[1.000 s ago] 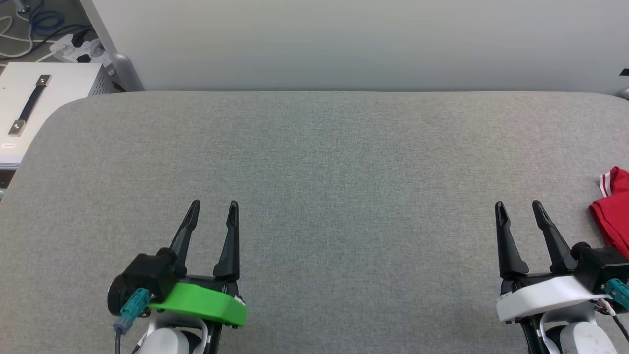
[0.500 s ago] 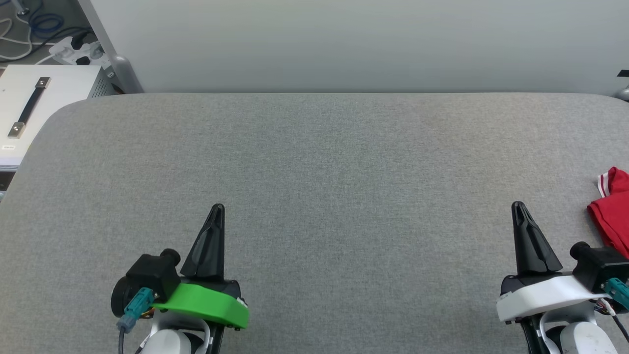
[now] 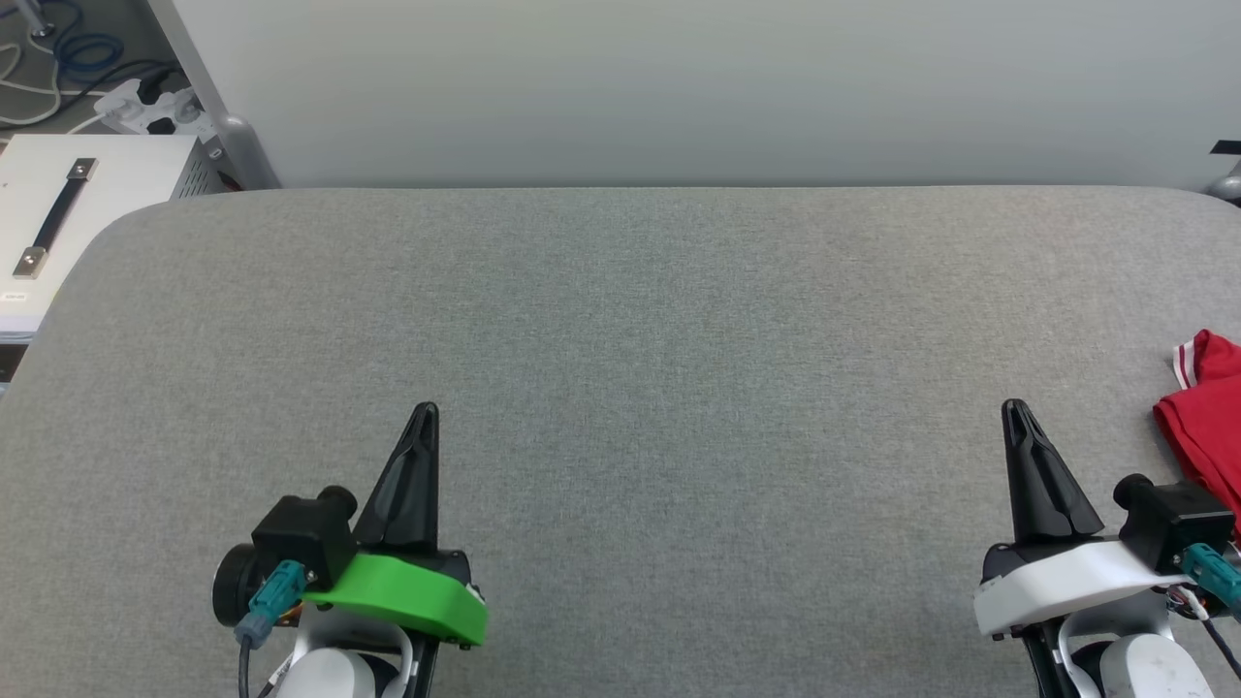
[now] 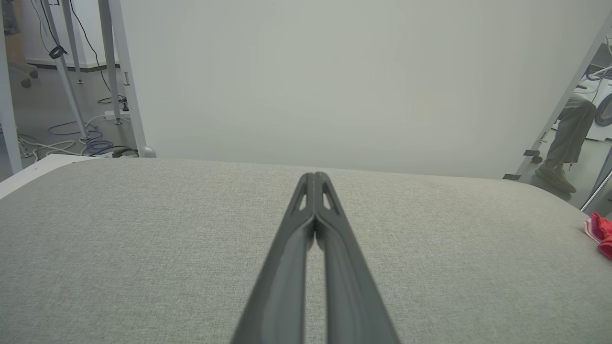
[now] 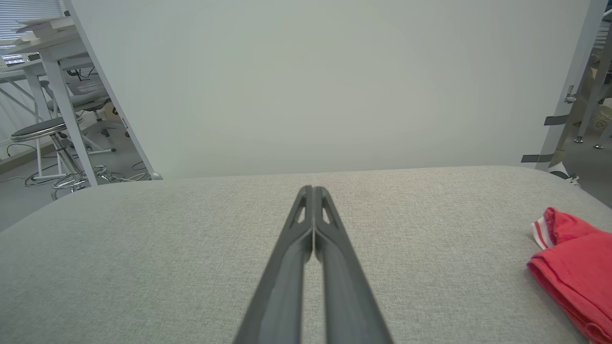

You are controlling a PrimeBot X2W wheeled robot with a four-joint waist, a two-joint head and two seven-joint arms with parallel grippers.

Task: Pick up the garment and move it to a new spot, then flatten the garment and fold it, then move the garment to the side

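We have the grey table lying open to pass over from our left hand at 8 o'clock to our right hand at 4 o'clock, bounded by the folded red garment at 3 o'clock and the pale wall along 12 o'clock.

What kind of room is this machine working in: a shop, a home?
Most likely a lab or workshop, not a home: loose blue and white cables with a white power strip on the floor, a dark round stool by white desks, and a grey fabric-covered table.
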